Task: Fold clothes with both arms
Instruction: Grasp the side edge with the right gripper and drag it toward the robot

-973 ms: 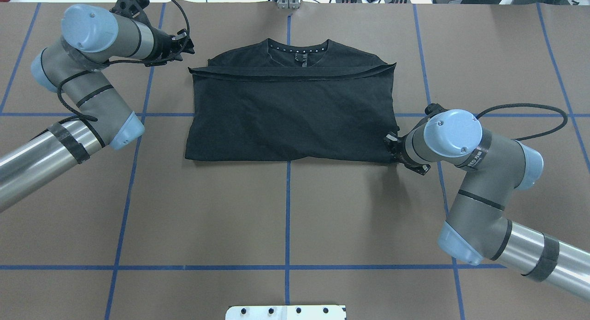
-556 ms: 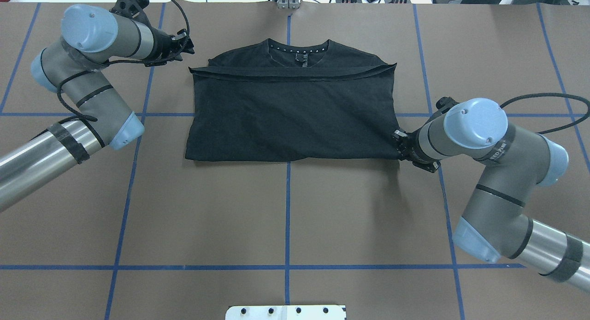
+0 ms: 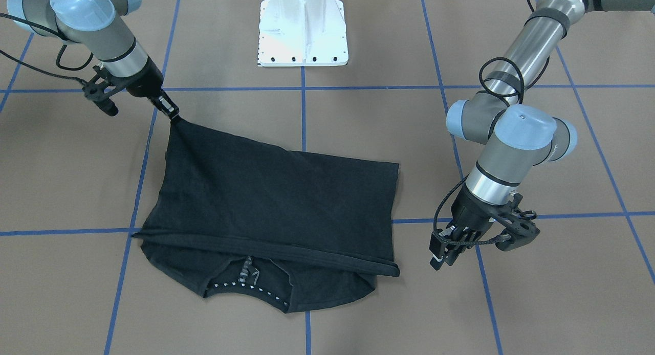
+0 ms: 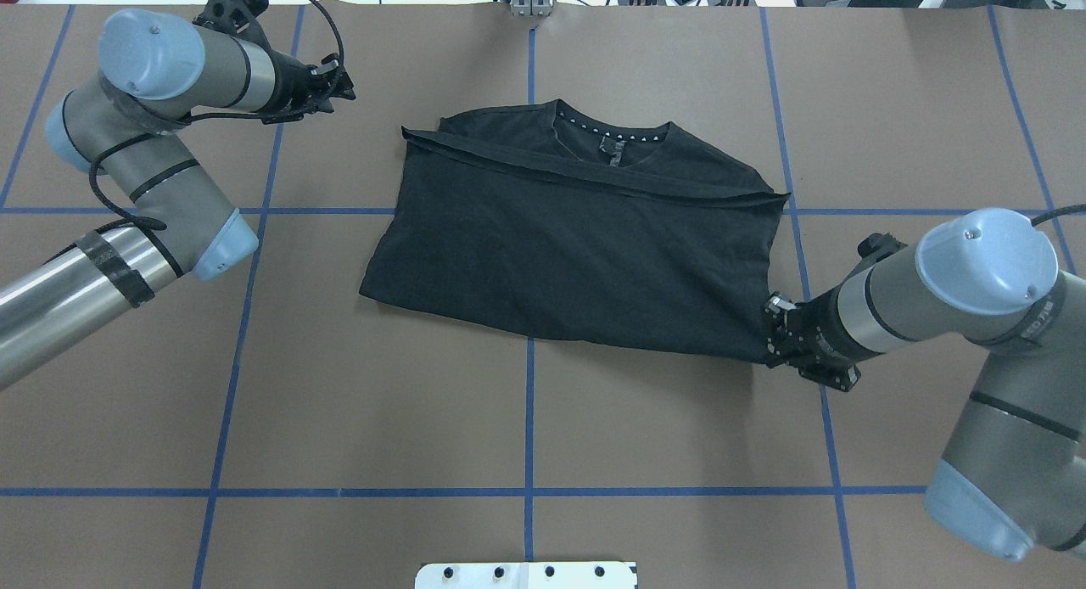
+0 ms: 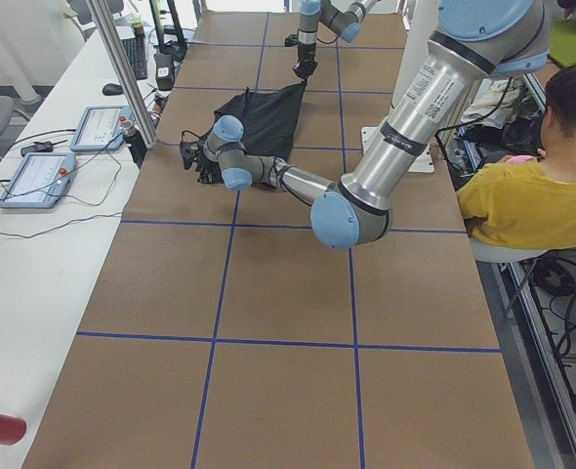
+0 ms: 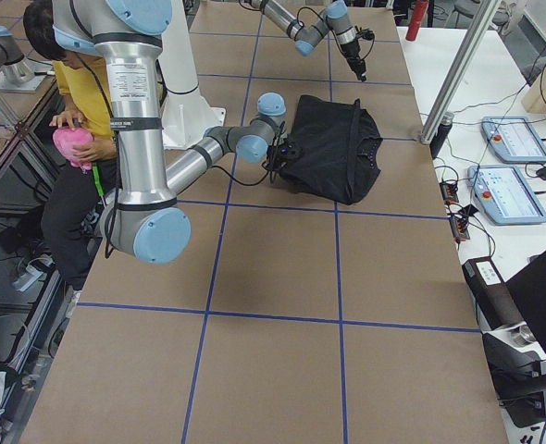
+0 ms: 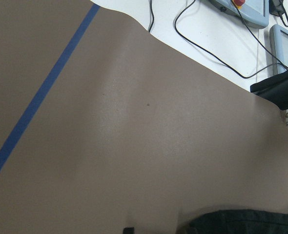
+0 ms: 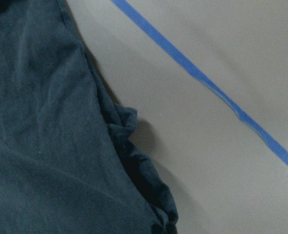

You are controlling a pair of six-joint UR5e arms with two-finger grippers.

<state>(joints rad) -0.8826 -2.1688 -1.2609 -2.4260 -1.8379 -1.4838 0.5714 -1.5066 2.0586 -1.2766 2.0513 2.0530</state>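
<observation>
Firstly, from the front: the right gripper is clamped on a corner of the T-shirt, so the cloth stretches taut to it. From overhead, the half-folded shirt lies skewed on the table. The left gripper hangs apart from it, holding nothing, and its jaws stand part open.

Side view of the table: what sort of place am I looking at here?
Probably a robotics lab. The left arm and right arm work a black T-shirt on a table marked with a blue tape grid, and control tablets lie cabled on the white bench beside it.
</observation>
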